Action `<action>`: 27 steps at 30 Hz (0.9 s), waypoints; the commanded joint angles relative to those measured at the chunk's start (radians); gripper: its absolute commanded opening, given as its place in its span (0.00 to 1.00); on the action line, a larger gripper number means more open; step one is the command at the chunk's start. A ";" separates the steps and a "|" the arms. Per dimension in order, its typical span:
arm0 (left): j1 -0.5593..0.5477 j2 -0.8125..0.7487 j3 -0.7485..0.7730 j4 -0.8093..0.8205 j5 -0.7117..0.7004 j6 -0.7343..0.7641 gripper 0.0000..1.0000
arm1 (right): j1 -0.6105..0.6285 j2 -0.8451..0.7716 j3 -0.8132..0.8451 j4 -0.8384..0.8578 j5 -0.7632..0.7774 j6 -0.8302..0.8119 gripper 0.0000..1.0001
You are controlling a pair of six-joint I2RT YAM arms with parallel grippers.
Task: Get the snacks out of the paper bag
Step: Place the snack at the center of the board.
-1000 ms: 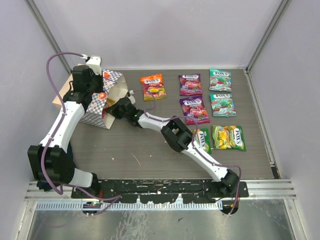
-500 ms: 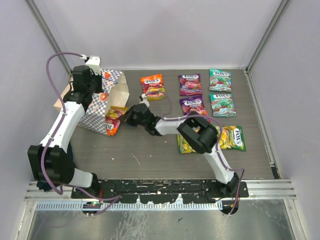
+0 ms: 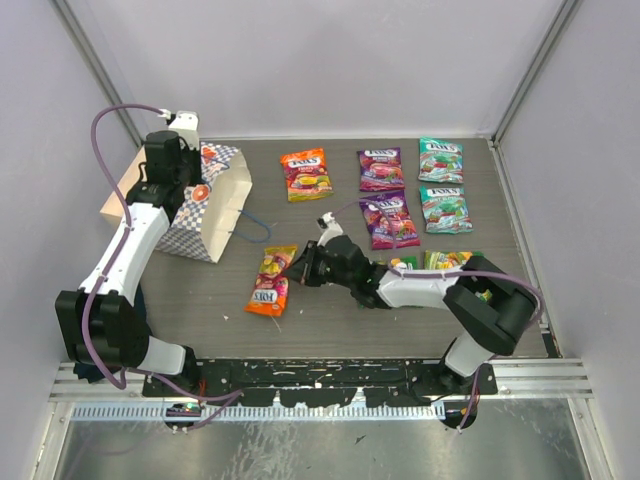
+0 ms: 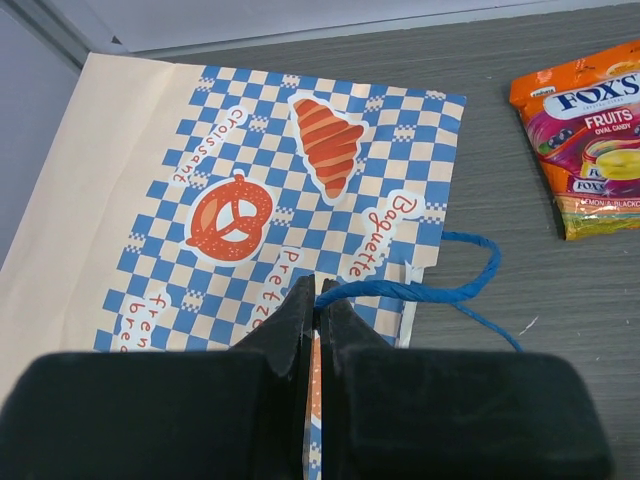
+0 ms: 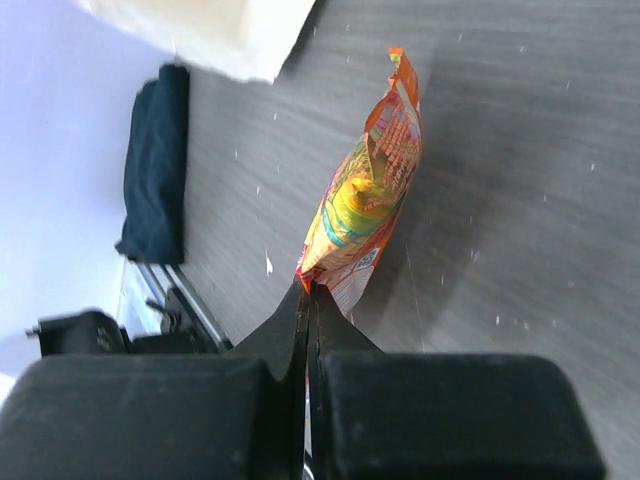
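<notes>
The checkered paper bag (image 3: 212,212) lies at the left with its mouth facing right. My left gripper (image 3: 200,190) is shut on its blue cord (image 4: 440,290) handle; in the left wrist view the left gripper (image 4: 318,300) pinches the cord handle. My right gripper (image 3: 297,266) is shut on the corner of an orange snack packet (image 3: 270,283), well right of the bag and low over the table. The right wrist view shows this right gripper (image 5: 310,288) with the packet (image 5: 365,200) hanging from it. The bag's inside is partly hidden.
Other snacks lie on the table: an orange one (image 3: 305,173), two purple (image 3: 380,168) (image 3: 388,218), two teal (image 3: 440,158) (image 3: 443,207), and two yellow-green ones (image 3: 458,265) partly under the right arm. A dark blue cloth (image 5: 155,165) lies near the left edge.
My right gripper has shut on an orange packet, drawn it out of the bag's mouth and carried it right and nearer. The left gripper has stayed on the bag's cord handle.
</notes>
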 commanded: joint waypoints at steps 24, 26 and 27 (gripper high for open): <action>0.004 0.003 0.023 0.051 -0.097 -0.028 0.00 | 0.263 -0.019 0.014 -0.134 0.880 0.585 0.01; 0.005 0.002 0.022 0.052 -0.095 -0.027 0.00 | 0.272 0.005 0.040 -0.137 0.889 0.588 0.02; 0.005 0.002 0.022 0.052 -0.094 -0.028 0.00 | 0.274 0.018 0.052 -0.136 0.884 0.585 0.04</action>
